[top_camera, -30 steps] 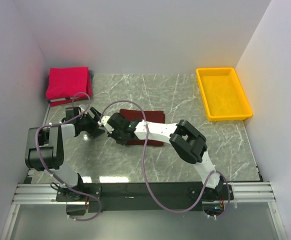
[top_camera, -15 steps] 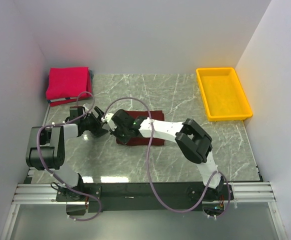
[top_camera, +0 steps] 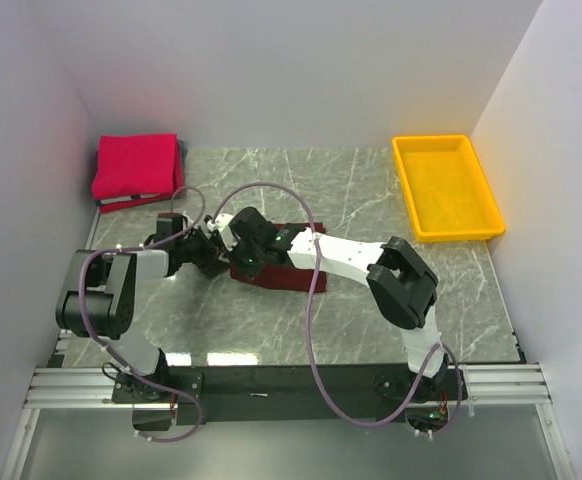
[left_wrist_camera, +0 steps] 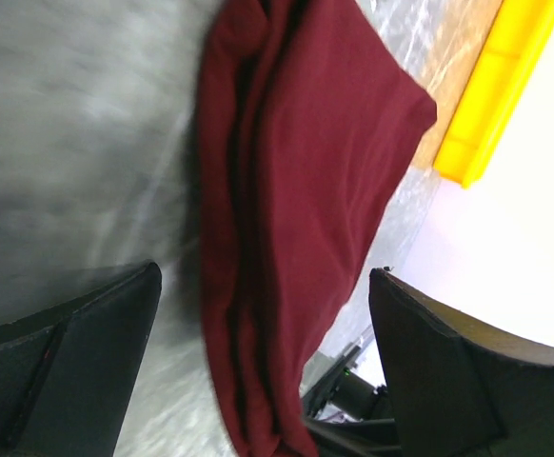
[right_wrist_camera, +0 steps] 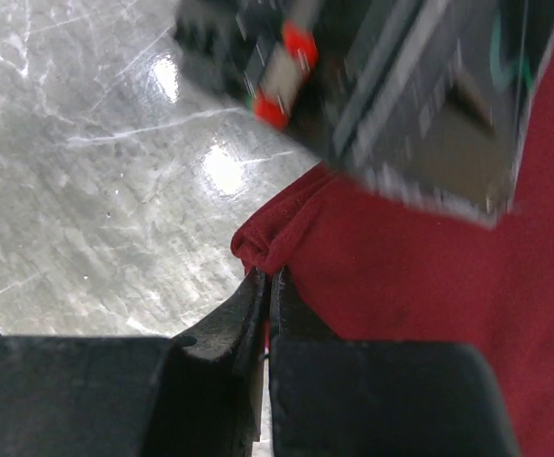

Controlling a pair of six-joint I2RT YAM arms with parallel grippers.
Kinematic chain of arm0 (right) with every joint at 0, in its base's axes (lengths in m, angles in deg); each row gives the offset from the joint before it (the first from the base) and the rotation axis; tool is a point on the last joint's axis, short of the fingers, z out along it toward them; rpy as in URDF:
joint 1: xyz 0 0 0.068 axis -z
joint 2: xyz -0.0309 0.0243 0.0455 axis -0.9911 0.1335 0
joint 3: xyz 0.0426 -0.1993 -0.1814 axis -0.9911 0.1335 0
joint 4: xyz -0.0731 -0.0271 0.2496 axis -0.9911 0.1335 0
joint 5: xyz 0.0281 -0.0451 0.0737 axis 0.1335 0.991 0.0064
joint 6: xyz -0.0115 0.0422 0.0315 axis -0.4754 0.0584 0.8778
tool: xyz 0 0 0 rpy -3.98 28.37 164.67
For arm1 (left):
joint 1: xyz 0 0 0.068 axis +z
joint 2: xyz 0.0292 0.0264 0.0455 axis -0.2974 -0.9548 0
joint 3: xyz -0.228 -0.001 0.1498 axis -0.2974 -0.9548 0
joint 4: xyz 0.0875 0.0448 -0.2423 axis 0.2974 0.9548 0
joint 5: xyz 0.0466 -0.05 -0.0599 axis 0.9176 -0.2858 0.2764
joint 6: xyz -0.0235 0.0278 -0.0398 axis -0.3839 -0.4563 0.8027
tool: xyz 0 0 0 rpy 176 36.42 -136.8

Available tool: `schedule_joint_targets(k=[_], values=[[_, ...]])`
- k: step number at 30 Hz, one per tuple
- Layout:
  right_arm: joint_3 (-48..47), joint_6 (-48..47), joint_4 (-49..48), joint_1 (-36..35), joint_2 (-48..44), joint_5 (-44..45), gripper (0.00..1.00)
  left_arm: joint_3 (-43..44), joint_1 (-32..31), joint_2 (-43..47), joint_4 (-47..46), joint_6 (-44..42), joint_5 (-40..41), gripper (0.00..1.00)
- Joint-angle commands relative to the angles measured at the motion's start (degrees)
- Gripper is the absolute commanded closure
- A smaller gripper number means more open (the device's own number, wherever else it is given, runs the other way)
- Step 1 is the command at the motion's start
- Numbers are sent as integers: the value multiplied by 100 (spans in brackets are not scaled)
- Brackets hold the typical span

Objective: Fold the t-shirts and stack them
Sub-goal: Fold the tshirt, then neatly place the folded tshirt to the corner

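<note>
The left wrist view shows much of the maroon t-shirt point(top_camera: 276, 279) (yellow tray point(left_wrist_camera: 491, 95) runs off-frame).

Table point(top_camera: 351, 190): grey-green marbled top with white veins, glossy. Tray point(top_camera: 447, 190): yellow plastic, rectangular, shallow, lying flat at the table's far right corner. Walls point(top_camera: 291, 70): plain white, enclosing the table at the back and both sides; metal rail point(top_camera: 511, 383) along the table's near edge.

Robotics lab test cell: plain white panel walls point(top_camera: 271, 70) enclose a grey marble-pattern tabletop point(top_camera: 371, 320). A white-and-black left arm point(top_camera: 96, 300) and white-and-black right arm point(top_camera: 346, 258) mount on a silver aluminium rail point(top_camera: 501, 385), trailing purple cables point(top_camera: 310, 325).
</note>
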Motion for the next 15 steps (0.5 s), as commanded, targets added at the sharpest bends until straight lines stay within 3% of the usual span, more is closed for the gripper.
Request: schedule_joint_targets(k=[1, 5, 10, 15], values=[[-253, 123, -91, 18, -150, -62, 100, -72, -304, -310, 121, 319, 389, 3], [-508, 176, -82, 9, -9, 140, 100, 42, -392, -538, 32, 740, 477, 9], [-772, 343, -56, 26, 132, 211, 100, 69, -507, -503, -64, 926, 749, 22], [-659, 404, -73, 27, 79, 70, 100, 192, -507, -687, -152, 883, 872, 28]])
